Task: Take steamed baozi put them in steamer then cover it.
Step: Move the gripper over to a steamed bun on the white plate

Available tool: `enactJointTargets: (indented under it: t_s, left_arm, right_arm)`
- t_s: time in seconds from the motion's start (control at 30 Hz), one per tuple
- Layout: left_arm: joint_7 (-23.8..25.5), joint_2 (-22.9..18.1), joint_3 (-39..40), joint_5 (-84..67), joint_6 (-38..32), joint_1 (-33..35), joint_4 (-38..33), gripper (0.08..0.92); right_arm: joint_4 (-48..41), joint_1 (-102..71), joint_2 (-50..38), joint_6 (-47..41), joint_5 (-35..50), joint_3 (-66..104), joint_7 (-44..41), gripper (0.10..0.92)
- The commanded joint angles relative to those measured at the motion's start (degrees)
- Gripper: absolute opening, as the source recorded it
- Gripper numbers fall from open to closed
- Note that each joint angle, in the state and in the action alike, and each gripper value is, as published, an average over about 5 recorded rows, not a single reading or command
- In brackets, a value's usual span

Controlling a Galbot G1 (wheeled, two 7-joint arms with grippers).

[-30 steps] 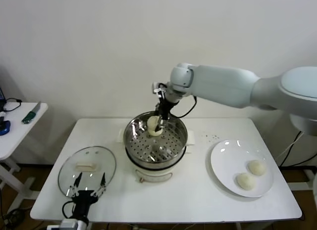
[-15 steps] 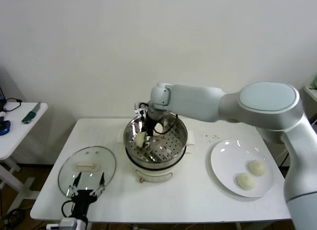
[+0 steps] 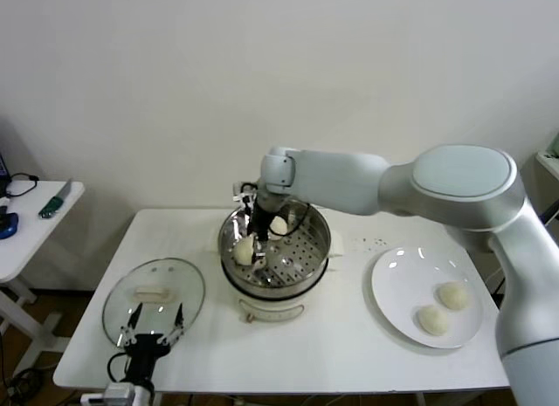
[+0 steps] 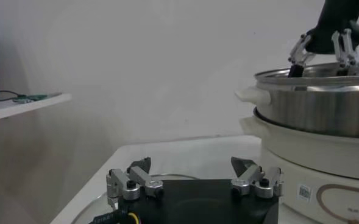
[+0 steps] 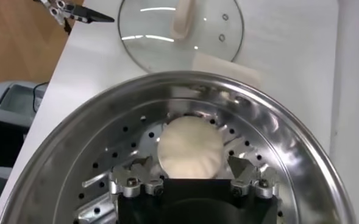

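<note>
the right end effector (image 3: pixel 247 247) reached down inside the round shiny steel steamer basket (image 3: pixel 314 234) on its white pot base, its fingers spread around a smooth cream-white dough bun (image 5: pixel 189 148) that rested on the perforated floor near the left wall. a second bun (image 3: pixel 280 224) lay farther back in the basket, and two more waited on the flat white plate (image 3: pixel 397 303) to the right on the white counter (image 3: pixel 349 354). to finish this placing well, the fingers should stay wide and rise straight up, so neither pad drags the soft bun or bumps the rim. the left end effector (image 3: pixel 154 329) hung spread over the near edge of the clear glass lid with white bar handle (image 3: pixel 154 294), idle.
</note>
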Motion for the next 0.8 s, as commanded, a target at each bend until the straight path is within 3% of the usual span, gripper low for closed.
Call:
enactJointTargets:
  t_s: [0.03,0.43,0.8]
  left_arm:
    - [0.0,0.0,0.1,0.0,0.0,0.0,0.0,0.823]
    - [-0.5,0.3,0.2,-0.4,0.3,0.4,-0.2,0.823]
    - [-0.8,0.1,0.3,0.2,0.4,1.8,-0.4,0.823]
  right_arm:
    - [4.9,6.3,-6.3,0.5,-0.2,-0.6,-2.1,0.823]
    - [24.0,15.2,-34.4,1.9,-11.2,-4.0,-4.6,0.823]
    - [31.1,6.7,-51.3,3.4,-28.7,-4.9,-5.6,0.823]
